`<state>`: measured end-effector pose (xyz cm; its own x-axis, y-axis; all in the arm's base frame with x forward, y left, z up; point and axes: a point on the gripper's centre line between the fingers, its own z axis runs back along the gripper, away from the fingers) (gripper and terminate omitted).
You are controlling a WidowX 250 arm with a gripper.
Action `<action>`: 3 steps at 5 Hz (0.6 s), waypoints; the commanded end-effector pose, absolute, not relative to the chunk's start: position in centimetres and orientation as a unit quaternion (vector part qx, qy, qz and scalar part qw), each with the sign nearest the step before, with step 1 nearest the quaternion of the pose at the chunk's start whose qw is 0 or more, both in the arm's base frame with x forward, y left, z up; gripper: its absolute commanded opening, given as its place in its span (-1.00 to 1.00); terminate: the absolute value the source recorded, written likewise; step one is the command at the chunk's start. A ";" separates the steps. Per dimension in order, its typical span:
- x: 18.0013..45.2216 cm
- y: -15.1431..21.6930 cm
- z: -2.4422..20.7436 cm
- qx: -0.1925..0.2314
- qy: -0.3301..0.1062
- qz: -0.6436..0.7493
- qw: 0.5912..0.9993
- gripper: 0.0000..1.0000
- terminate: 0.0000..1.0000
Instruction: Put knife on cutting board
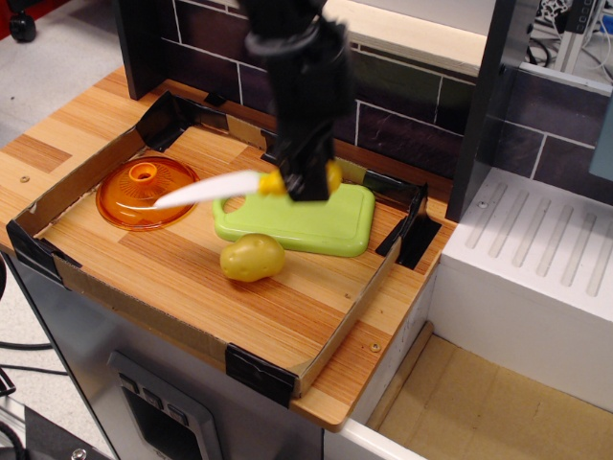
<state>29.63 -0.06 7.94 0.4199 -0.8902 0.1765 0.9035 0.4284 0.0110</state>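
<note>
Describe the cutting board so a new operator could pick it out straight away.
Look inside the shallow cardboard tray on the wooden counter, toward its back right corner, under the gripper that holds the knife. The cutting board is the flat light green rectangle with rounded corners. The orange lid is round and domed; the potato is yellow and lumpy.
</note>
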 end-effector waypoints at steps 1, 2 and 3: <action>32.4 3.3 7.4 -0.011 -0.076 -0.509 0.858 -1.00 -1.00; 32.3 3.5 5.2 -0.003 -0.058 -0.514 0.856 -1.00 -1.00; 31.7 3.0 3.3 0.000 -0.043 -0.524 0.850 -1.00 -1.00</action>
<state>32.69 1.62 1.31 0.4524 -0.8898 0.0607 0.8912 0.4536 0.0075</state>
